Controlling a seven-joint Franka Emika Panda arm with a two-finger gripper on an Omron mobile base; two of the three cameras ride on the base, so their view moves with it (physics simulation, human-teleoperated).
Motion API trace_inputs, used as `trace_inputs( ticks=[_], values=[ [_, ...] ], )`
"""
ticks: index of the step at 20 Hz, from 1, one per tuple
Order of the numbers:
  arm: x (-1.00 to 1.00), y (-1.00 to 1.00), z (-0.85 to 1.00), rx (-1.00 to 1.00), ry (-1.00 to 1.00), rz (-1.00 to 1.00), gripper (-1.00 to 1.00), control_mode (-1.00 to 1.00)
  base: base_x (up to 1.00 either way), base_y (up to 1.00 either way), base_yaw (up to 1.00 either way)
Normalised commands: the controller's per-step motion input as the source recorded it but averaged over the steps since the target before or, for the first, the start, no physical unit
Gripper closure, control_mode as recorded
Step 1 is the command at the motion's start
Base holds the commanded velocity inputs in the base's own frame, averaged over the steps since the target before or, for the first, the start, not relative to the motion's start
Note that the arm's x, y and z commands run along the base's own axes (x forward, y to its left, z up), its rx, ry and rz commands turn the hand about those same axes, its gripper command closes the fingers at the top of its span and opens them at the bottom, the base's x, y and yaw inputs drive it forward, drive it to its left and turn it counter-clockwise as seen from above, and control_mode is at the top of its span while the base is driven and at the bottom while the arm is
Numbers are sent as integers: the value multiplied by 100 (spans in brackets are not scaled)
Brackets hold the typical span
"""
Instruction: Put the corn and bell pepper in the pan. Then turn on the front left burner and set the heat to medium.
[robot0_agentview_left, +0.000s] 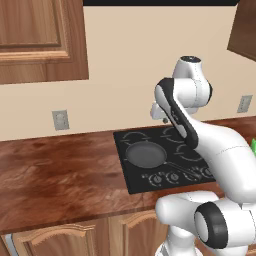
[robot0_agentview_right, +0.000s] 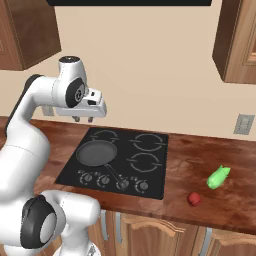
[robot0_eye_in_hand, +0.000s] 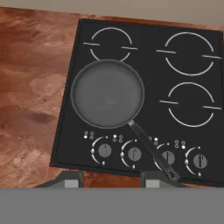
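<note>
Gripper (robot0_agentview_right: 82, 119) raised above the cooktop (robot0_agentview_right: 150, 172), fingers apart, grasping nothing. Pan (robot0_agentview_right: 96, 153) on front left burner, handle toward 5 o'clock. Corn (robot0_agentview_right: 218, 177) and bell pepper (robot0_agentview_right: 194, 199) on counter (robot0_agentview_right: 200, 155) at 3 o'clock of the cooktop, near each other.

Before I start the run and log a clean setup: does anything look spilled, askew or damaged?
Nothing stands out. The pan sits flat and empty on the front left burner; the corn and bell pepper lie on the counter, apart.

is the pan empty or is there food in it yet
Empty. The pan shows a bare grey base on the stove; the corn and bell pepper lie on the counter to its right.
</note>
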Motion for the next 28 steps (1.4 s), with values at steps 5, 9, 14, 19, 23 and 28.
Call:
trace_inputs(
  ticks=[5, 9, 14, 19, 23, 28],
  values=[
    [-11, -9, -2, 0, 0, -6, -100, -100, 0, 0, 0],
    [-10, -28, -17, 0, 0, -14, -100, -100, 0, 0, 0],
    [-15, -51, -19, 0, 0, -13, -100, -100, 0, 0, 0],
    [-2, -68, -14, 0, 0, -7, -100, -100, 0, 0, 0],
    [0, -60, -17, 0, 0, -2, -100, -100, 0, 0, 0],
    [0, -36, -19, 0, 0, 0, -100, -100, 0, 0, 0]
  ],
)
